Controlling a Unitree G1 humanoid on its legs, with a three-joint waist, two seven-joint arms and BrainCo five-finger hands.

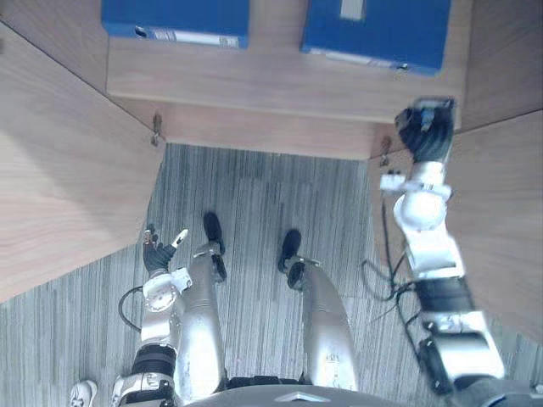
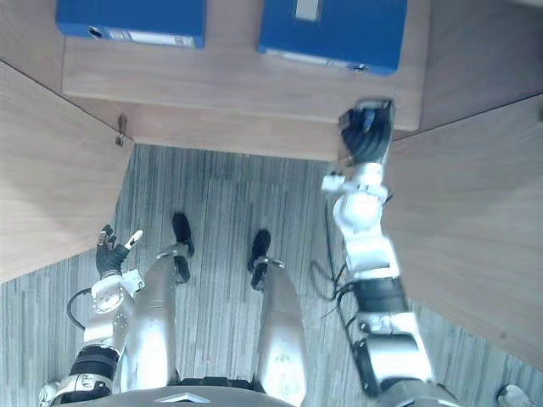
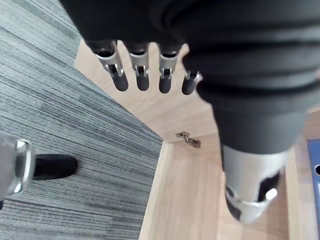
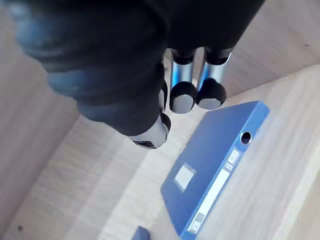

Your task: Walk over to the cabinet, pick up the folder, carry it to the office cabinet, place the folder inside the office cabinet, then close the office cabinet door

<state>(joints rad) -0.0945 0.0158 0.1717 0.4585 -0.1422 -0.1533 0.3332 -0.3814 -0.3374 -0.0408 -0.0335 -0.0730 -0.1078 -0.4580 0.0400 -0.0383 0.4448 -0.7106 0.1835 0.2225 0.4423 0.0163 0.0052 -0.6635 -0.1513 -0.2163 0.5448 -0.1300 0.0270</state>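
Two blue folders lie flat on the wooden shelf (image 1: 271, 89) of the open cabinet: one at the right (image 1: 373, 30), one at the left (image 1: 174, 19). My right hand (image 1: 427, 127) is raised at the shelf's front right corner, just short of the right folder and not touching it. In the right wrist view its fingers (image 4: 182, 87) are curled closed next to that folder (image 4: 210, 170), which has a white label and a spine hole; the hand holds nothing. My left hand (image 1: 158, 252) hangs low at my left side over the carpet, fingers (image 3: 142, 75) straight and empty.
The cabinet's left door (image 1: 59, 170) and right door (image 1: 509, 212) stand swung open on either side of me, with hinges (image 1: 156, 129) at the shelf's front corners. Grey striped carpet (image 1: 254, 195) lies below. A person's white shoe (image 1: 82, 393) shows at the lower left.
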